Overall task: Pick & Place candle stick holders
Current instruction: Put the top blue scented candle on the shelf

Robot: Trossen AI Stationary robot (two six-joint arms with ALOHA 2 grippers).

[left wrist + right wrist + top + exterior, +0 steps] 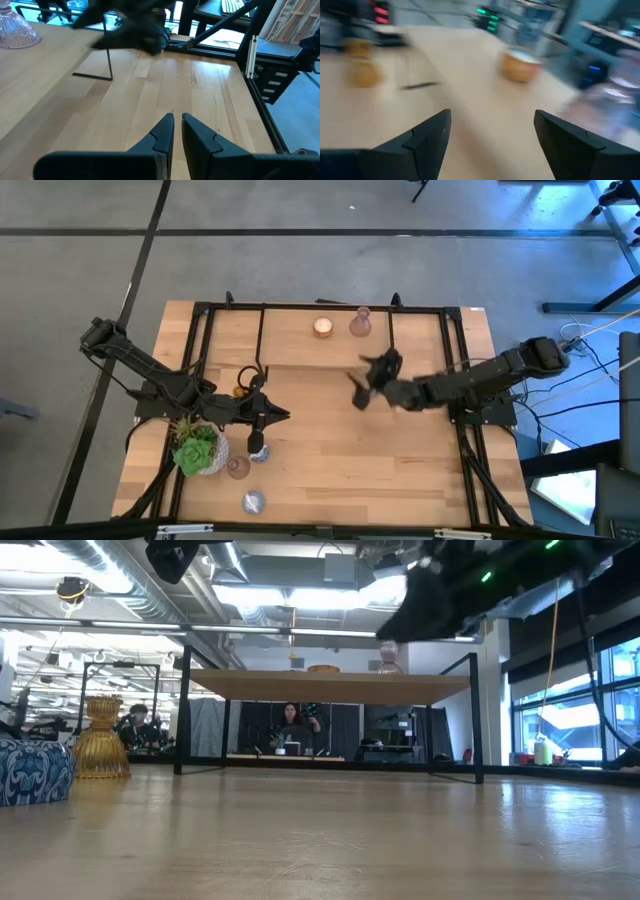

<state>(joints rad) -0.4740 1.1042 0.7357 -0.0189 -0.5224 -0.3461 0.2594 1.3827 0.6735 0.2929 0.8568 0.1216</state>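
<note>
Step in hand: we judge this a reach between placements. Our right gripper (362, 385) hangs over bare wood near the table's centre, fingers spread wide and carrying nothing; the right wrist view (490, 132) shows only tabletop between them.

Left side: our left gripper (282, 416) waits at about 9 o'clock from centre, fingers pinched together on nothing, as the left wrist view (177, 125) confirms.

Placed so far: two holders sit at the table's 12 o'clock edge, the orange-brown holder (322, 327) with a whitish top and a pink vase-shaped holder (360, 323), near each other but apart.

Left to move: four holders cluster around 8 o'clock. The amber holder (240, 390) is mostly hidden behind the left arm; a silvery-blue round holder (258, 452) is just below the left gripper; the second pink holder (237, 468) stands just beside the succulent (196, 450); the second silvery-blue holder (253, 502) lies nearest the 6 o'clock edge.

Count: six holders, two pink, two silvery-blue, one amber, one orange-brown; one succulent; two arms.

Next move: we judge the open gripper must cross toward 8 o'clock, choose a holder clear of the succulent and the parked left arm, descend around it and close gently on the glass.
</note>
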